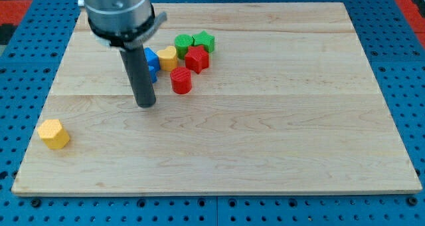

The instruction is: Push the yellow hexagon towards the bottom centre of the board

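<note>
A single camera is looking down at an angle from beyond the view's bottom edge, facing the wooden board [265, 139]. It is sitting far enough back that it is framing nearly the whole board, with blue perforated table [398, 66] showing around it. No second view is sharing the scene.

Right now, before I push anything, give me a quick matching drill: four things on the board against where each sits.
Things:
1. yellow hexagon
2. my tip
3. red cylinder
4. green star

Places:
A. the cluster's upper right end
B. alone near the view's bottom left
C. just below the yellow block in the cluster
D. lower left of the cluster, below the blue block

Pairs: 1-B, 2-D, 3-C, 4-A
</note>
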{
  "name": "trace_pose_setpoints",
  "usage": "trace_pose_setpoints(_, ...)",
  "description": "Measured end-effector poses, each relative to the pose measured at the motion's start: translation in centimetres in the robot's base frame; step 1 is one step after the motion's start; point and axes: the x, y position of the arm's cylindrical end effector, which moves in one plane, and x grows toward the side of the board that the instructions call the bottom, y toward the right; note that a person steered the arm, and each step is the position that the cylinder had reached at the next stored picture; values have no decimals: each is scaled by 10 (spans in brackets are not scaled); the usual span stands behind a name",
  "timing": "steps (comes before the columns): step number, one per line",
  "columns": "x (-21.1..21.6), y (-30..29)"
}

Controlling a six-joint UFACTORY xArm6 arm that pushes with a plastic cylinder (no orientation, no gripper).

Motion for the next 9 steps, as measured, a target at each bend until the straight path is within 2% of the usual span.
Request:
trace_pose_setpoints(1,-11,57)
trace_pose_setpoints(2,-40,36)
trace_pose_setpoints(3,-10,24)
trace_pose_setpoints(4,7,-44)
trace_pose_setpoints(5,-3,-148)
trace_pose_setpoints(6,40,-195)
trace_pose_setpoints(8,57,-42)
trace_pose_setpoints(9,58,-122)
